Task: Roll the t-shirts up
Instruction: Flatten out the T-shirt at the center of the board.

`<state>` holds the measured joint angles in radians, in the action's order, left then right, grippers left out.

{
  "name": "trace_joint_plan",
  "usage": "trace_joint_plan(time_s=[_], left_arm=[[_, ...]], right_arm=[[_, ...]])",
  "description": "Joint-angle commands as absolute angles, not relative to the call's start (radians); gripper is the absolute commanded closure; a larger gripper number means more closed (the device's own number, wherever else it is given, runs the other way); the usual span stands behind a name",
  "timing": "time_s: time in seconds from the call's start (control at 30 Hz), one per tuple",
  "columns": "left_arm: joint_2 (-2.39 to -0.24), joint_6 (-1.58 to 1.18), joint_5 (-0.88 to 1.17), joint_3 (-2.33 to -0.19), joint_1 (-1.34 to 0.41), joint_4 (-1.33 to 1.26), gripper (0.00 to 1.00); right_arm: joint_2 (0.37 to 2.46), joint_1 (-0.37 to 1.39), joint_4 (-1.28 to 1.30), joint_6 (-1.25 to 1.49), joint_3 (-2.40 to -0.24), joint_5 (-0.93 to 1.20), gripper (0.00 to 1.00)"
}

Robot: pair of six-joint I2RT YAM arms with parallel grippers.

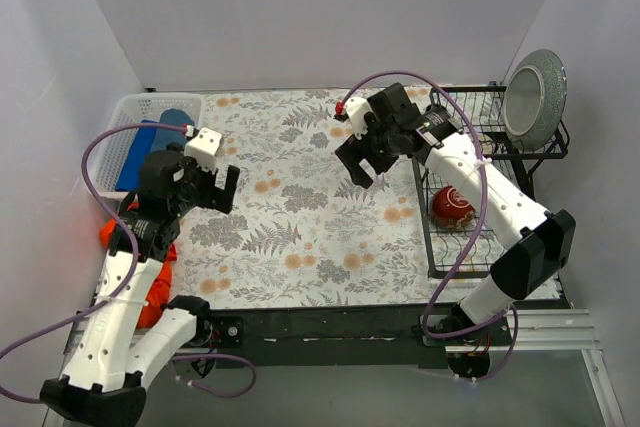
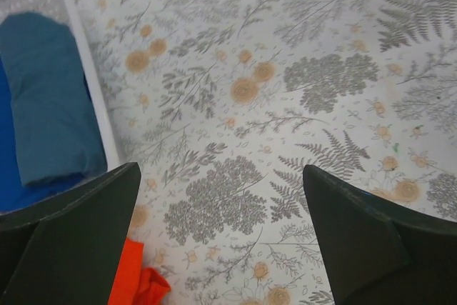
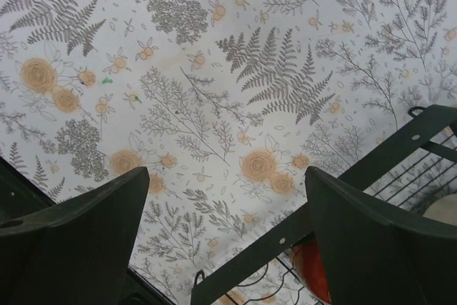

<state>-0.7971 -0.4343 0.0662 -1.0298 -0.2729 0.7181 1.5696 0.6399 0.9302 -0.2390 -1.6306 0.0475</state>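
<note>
An orange-red t-shirt [image 1: 153, 277] lies crumpled at the table's left edge, mostly under my left arm; a corner of it shows in the left wrist view [image 2: 136, 280]. A royal blue t-shirt [image 1: 134, 154] and a rolled teal-blue t-shirt [image 1: 176, 119] lie in the white basket [image 1: 133, 107]; the teal roll [image 2: 46, 98] and the basket wall [image 2: 84, 55] show in the left wrist view. My left gripper [image 1: 222, 190] is open and empty above the floral cloth. My right gripper [image 1: 363, 162] is open and empty above the cloth, beside the rack.
A black wire dish rack [image 1: 450, 232] stands at the right, holding a glossy dark-red bowl [image 1: 452, 206] and an upright grey plate [image 1: 534, 97]. The rack's frame [image 3: 335, 205] crosses the right wrist view. The floral cloth [image 1: 300, 207] covers the table.
</note>
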Motion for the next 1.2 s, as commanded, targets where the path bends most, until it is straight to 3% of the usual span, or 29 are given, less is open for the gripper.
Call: trace_joint_plan(time_s=[0.0,0.1,0.2,0.37,0.47,0.6,0.73,0.9,1.17], left_arm=[[-0.825,-0.494,0.058,-1.011,-0.178,0.733,0.02],[-0.827,-0.451,0.025,-1.034,-0.156,0.788,0.02],[-0.804,-0.341,-0.057,-1.017,-0.156,0.86,0.02],[-0.704,-0.27,-0.072,-0.91,-0.156,0.913,0.02],[-0.71,-0.287,-0.118,-0.89,-0.156,0.983,0.11],[-0.668,-0.305,-0.13,-0.822,-0.156,1.049,0.17],[-0.644,-0.307,-0.276,-0.701,-0.156,1.055,0.22],[-0.678,-0.33,-0.356,-0.664,-0.147,1.003,0.3],[-0.753,-0.114,-0.426,-0.603,-0.141,0.856,0.37]], right_arm=[[1.581,0.641,0.873,-0.276,-1.673,0.163,0.01],[1.603,0.643,0.851,-0.342,-1.698,0.198,0.01],[1.632,0.641,0.914,-0.46,-1.726,0.374,0.02],[1.67,0.652,0.926,-0.488,-1.784,0.378,0.04],[1.675,0.65,0.923,-0.482,-1.789,0.345,0.04],[1.661,0.657,0.933,-0.468,-1.753,0.371,0.05],[1.651,0.669,0.945,-0.468,-1.729,0.419,0.05],[1.64,0.698,0.945,-0.479,-1.717,0.402,0.05],[1.623,0.721,0.953,-0.497,-1.712,0.382,0.05]])
